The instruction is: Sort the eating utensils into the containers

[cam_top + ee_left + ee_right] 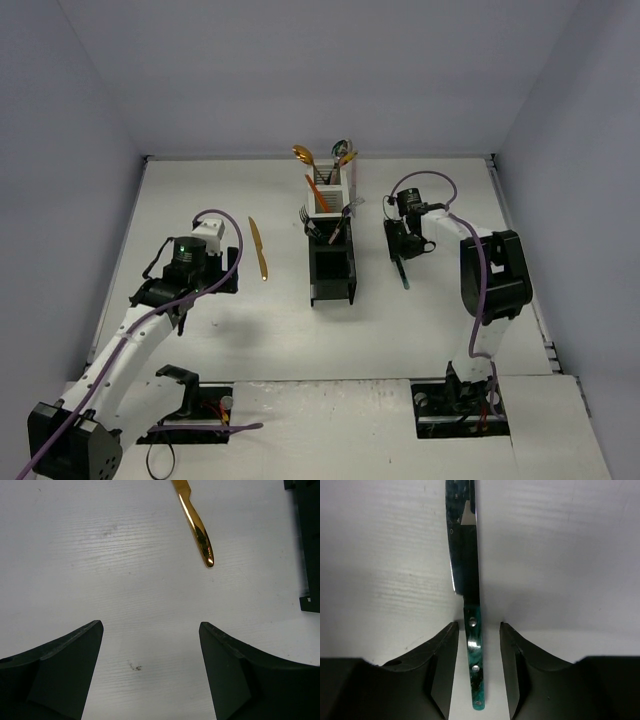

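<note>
Top view: joined square containers (331,296), white slatted and black, are stood at the middle of the white bench (200,200), with utensils (320,190) upright inside. Left wrist: the left gripper (151,627) is held with matte black jaws wide, and a polished gold knife (197,530) is laid ahead. Right wrist: the marbled, riveted handle of the teal knife (472,650) is narrowly flanked by the jaws of the right gripper (479,627), untouched.

2 white arms, the left arm (130,340) and the right arm (480,335), have black joints, and a purple cable (217,212) loops along each. A green light (184,243) glows on the left wrist. Each hand (150,627) has 2 fingers (65,670) — matte black wedges.
</note>
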Motion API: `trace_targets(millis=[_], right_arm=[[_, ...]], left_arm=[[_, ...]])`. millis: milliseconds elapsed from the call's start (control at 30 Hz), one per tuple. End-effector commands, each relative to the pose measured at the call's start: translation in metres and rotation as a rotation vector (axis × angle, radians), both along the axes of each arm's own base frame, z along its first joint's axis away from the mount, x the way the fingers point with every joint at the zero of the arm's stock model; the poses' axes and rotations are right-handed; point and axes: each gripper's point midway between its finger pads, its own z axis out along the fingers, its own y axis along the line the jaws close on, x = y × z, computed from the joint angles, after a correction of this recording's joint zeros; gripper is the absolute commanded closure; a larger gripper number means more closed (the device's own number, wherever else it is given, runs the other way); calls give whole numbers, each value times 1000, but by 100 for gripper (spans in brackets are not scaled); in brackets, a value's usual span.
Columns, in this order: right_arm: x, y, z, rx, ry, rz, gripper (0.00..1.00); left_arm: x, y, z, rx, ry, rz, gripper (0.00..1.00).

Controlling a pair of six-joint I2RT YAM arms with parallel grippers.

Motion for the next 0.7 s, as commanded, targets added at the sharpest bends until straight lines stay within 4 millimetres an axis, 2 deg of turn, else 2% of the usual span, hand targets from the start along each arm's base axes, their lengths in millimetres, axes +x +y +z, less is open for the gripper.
trace_targets(millis=[0, 133, 267, 300, 367, 433, 567, 667], right_arm=[[12, -3, -5, -11, 22, 11, 64], [12, -1, -14, -9, 55, 18, 65], [4, 0, -21, -5, 91, 31, 73], [2, -1, -22, -5, 99, 31, 76], [-2, -2, -22, -7, 114, 40, 93], [-2, -4, -19, -13, 111, 45, 100], [5, -5, 1, -7, 68, 37, 100], [19, -5, 39, 4, -35, 32, 100]], left_arm=[[13, 3, 27, 11, -81, 20, 25], [13, 5, 28, 21, -82, 25, 25], [13, 5, 27, 23, -78, 25, 25], [13, 6, 28, 23, -82, 27, 25], [14, 5, 27, 23, -79, 26, 25], [14, 5, 26, 25, -77, 26, 25], [15, 6, 26, 26, -75, 25, 25], [15, 6, 26, 27, -75, 26, 25]])
